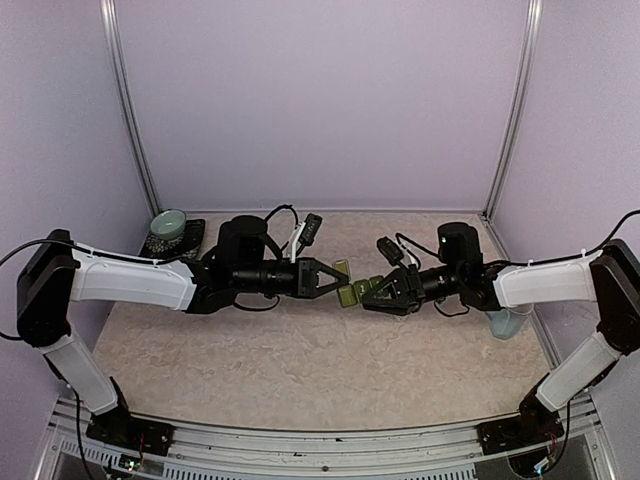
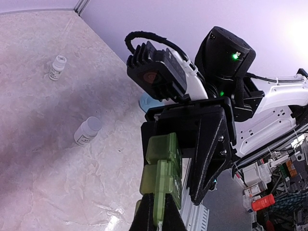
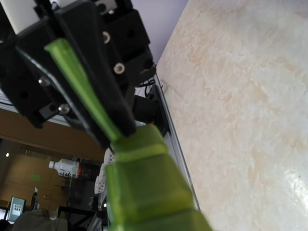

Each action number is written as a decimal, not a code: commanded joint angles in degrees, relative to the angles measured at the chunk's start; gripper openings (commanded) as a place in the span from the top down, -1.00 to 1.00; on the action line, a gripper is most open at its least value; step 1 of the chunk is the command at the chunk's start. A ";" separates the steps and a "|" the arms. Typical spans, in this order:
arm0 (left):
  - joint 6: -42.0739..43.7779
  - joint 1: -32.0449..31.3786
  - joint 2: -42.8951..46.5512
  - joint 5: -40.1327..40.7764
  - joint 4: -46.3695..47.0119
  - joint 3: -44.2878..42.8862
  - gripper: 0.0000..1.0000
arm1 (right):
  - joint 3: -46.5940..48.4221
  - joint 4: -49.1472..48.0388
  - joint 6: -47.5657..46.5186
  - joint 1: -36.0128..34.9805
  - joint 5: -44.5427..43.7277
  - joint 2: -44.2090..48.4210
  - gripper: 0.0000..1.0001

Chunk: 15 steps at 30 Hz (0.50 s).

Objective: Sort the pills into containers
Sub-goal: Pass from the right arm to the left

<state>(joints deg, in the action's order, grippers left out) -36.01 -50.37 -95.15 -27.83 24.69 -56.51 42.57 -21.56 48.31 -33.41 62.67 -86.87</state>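
The green strip of containers is held in the air between both grippers at mid-table. My right gripper is part open around the strip's body, which fills the lower part of the right wrist view; its own fingers are hidden there. My left gripper is shut on one thin lid flap, pinched between its black fingertips. The flap stands raised from the strip. Three compartments show beside the flap. No pills are in view.
A pale green bowl stands at the back left on a dark mat. A pale blue mug stands under the right arm. Two small white bottles lie on the beige table.
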 commanded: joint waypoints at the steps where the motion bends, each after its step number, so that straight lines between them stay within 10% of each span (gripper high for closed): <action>1: -0.97 0.02 -0.10 -0.87 2.31 -0.05 1.00 | -0.03 -2.90 0.31 -0.69 0.01 -0.63 0.10; 15: -2.83 0.10 -0.61 -2.55 4.32 0.48 1.00 | 0.15 -7.43 1.92 -0.69 -1.15 -0.80 0.12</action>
<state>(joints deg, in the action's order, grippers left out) -38.44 -50.37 -95.15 -29.19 26.59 -56.51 42.57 -25.63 49.30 -33.50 62.02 -87.22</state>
